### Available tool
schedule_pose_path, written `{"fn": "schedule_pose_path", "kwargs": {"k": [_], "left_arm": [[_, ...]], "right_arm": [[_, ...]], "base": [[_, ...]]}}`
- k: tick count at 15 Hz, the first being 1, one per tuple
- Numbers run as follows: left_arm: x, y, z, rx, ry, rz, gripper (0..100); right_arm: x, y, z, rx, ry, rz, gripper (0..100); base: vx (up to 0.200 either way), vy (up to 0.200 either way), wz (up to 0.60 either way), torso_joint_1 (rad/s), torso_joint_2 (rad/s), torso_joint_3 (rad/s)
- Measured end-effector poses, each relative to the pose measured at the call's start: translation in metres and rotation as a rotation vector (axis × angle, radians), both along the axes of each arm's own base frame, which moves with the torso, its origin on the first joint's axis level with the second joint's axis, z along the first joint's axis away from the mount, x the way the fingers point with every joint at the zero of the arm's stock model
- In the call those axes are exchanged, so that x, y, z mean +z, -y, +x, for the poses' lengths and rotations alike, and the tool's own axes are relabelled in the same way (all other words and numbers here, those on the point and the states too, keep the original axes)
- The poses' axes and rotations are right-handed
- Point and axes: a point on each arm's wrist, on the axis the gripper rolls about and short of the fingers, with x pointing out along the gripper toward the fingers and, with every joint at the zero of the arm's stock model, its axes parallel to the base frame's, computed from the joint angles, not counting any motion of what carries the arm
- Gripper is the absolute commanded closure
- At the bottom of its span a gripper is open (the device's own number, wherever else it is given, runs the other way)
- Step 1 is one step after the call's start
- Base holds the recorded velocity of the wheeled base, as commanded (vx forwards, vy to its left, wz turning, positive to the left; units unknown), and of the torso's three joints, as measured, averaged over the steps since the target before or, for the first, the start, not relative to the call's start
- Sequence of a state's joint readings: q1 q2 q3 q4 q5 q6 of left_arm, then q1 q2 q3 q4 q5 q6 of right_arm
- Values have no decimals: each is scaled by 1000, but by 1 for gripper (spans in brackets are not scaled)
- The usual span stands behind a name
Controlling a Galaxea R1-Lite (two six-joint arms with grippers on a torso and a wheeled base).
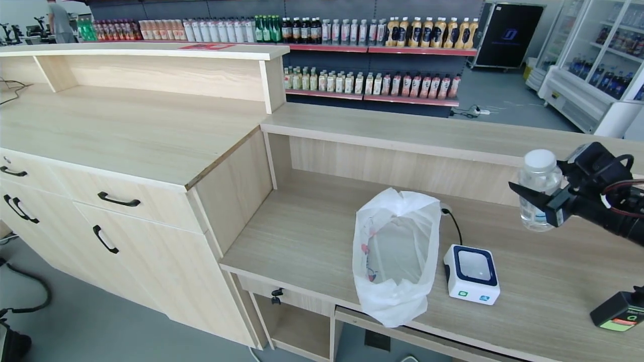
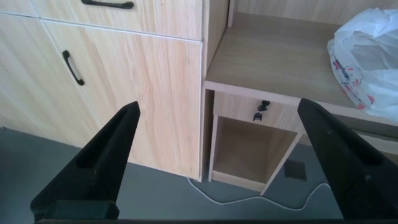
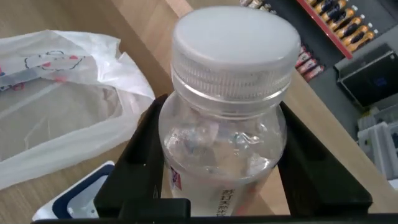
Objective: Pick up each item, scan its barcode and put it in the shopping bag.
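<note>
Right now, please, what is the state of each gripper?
Left gripper: open, holding nothing.
Right gripper: closed on the bottle.

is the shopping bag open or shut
Open: the shopping bag has its mouth spread wide, showing its inside.

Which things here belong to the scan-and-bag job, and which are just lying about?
Job in hand: bottle, held in the right gripper; scanner; shopping bag, open on the counter.
Lying about: drink shelves behind; cupboard drawers; dark device on the counter.
</note>
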State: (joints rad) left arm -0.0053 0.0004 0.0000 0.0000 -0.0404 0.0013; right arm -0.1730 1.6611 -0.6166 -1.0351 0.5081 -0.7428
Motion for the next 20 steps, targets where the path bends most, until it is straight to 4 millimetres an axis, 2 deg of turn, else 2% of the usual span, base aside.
{"fn": "schedule_pose_path", "kwargs": {"k": [4, 9, 12, 17, 20], "left_arm": [[0, 0, 0, -1, 0, 0, 0], [0, 0, 0, 0, 0, 0, 0], [0, 0, 0, 0, 0, 0, 0], [0, 0, 0, -1, 0, 0, 0], [0, 0, 0, -1, 0, 0, 0]], "right_arm": [[-13, -1, 15, 129, 42, -23, 100], [-37, 1, 28, 263, 14, -53, 100], [-48, 1, 35, 373, 38, -127, 100], [-57, 3, 39, 456, 52, -163, 100], [-67, 14, 38, 498, 59, -205, 100]], "base": [[0, 0, 0, 0, 0, 0], [0, 0, 0, 0, 0, 0], [0, 0, 0, 0, 0, 0], [0, 0, 0, 0, 0, 0], [0, 0, 0, 0, 0, 0]]}}
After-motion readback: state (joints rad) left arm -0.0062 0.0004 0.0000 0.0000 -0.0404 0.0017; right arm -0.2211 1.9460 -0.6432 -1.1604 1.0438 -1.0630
